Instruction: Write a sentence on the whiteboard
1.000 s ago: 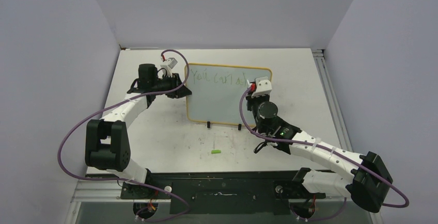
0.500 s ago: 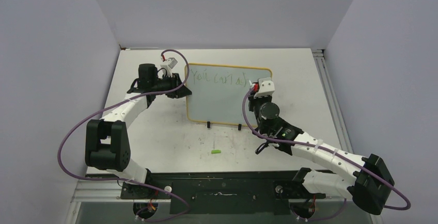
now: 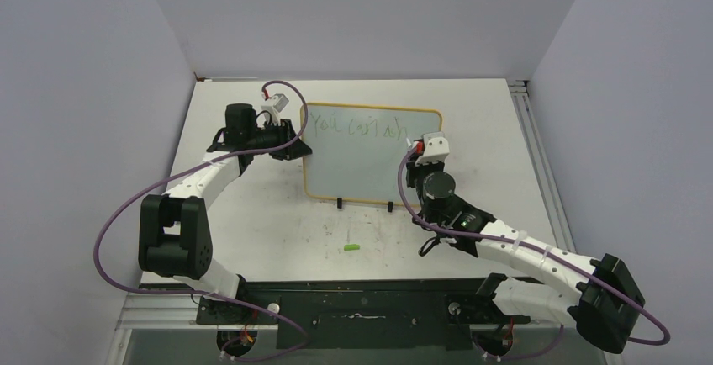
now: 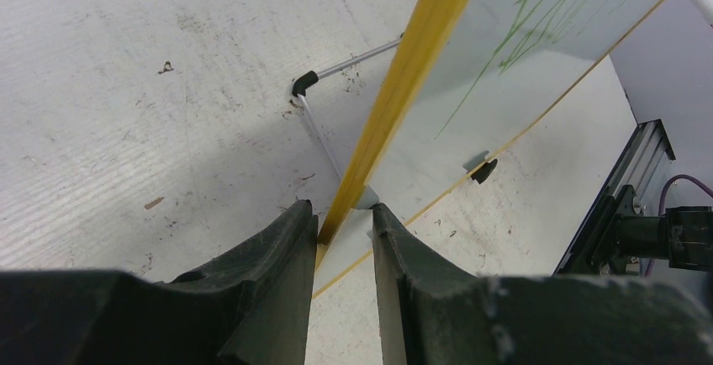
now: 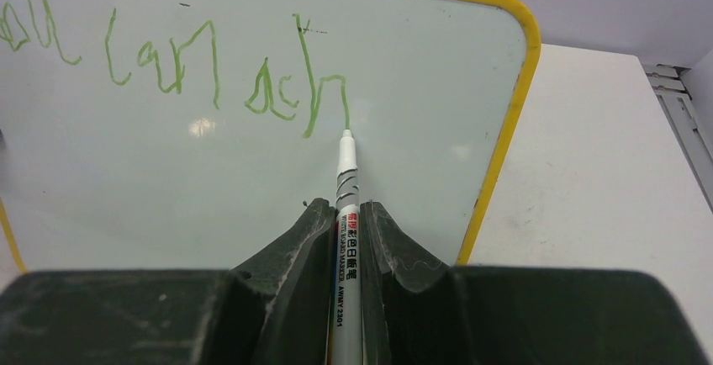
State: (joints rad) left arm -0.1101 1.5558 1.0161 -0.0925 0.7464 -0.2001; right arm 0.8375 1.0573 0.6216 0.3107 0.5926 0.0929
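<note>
Over on the left side of the table [image 3: 252, 222], the left gripper [image 4: 340, 214] is clamped on the yellow frame of the whiteboard [image 3: 361, 171], one finger on either side of its left edge. The board is propped at a lean on its two black clip feet [image 3: 340, 203], about mid-table towards the far side, and it looks like it's being steadied for the writing.

Across the top of it, the sentence [image 5: 210, 71] is laid down in thin green strokes, roughly "You can ach", so it's judged to be mid-word and well short of done.

Further right, the right gripper [image 5: 345, 214] is shut tight on a white marker [image 5: 345, 163]. The tip is pointed at the board right at the foot of the "h" and appears to be touching it.

For the next move, a fresh letter is needed just to the right of that "h". Not much bare board is left before the right-hand frame, so small strokes or a drop to a second line would be called for. Light pressure would be wanted too, so the board isn't shoved back against the left clamp.

A small green piece [image 3: 351, 248], probably the cap, is lying on the table in front of the board, well apart from both arms.

No containers can be made out in any view.
</note>
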